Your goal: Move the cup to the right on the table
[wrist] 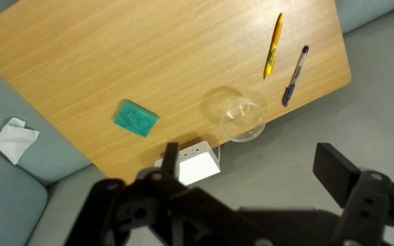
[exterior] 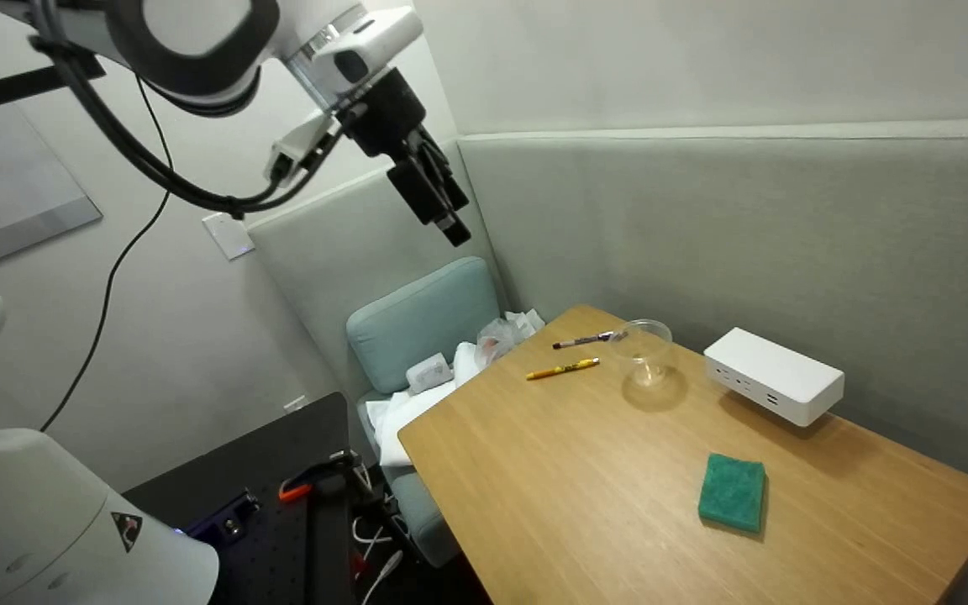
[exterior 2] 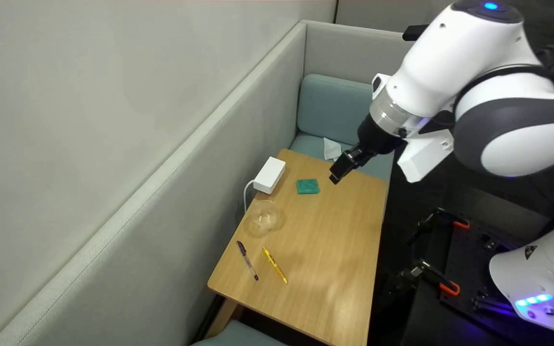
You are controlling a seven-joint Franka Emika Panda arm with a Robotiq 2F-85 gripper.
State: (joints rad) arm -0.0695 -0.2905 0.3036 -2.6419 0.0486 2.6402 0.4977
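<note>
The cup is a small clear tumbler point(exterior: 642, 346) standing on the light brown wooden table point(exterior: 551, 470), close to its wall-side edge. It also shows in an exterior view point(exterior 2: 263, 215) and in the wrist view point(wrist: 243, 118), above the space between the fingers. My gripper point(exterior: 450, 227) is high above the table and apart from the cup. In an exterior view the gripper point(exterior 2: 337, 177) appears over the part of the table beyond the green pad. In the wrist view the gripper's two black fingers point(wrist: 246, 153) are wide apart with nothing between them.
A white power box point(exterior: 774, 376) sits at the wall-side edge, with a cable. A green square pad point(exterior: 732, 493) lies on the table. A yellow pen point(exterior: 563, 370) and a purple pen point(exterior: 583, 340) lie near the cup. A padded grey wall point(exterior: 744, 235) borders the table.
</note>
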